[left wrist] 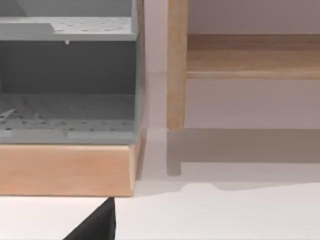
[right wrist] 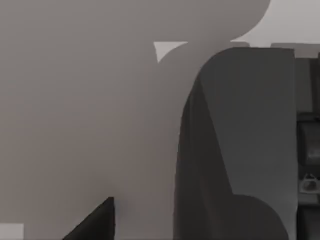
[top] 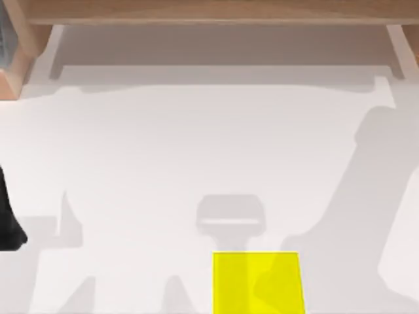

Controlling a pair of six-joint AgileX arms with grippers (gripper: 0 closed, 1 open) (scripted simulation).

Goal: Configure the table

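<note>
White table (top: 196, 144) spreads wide below wooden shelf frame (top: 216, 12); yellow pad (top: 258, 282) at table's near edge, nothing on it; left arm (top: 8, 219) at table's left edge; grippers' fingers: cannot tell; setup looks barely begun, everything left.

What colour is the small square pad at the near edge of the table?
Bright yellow. The pad shows best in the top view, lying on the white table.
</note>
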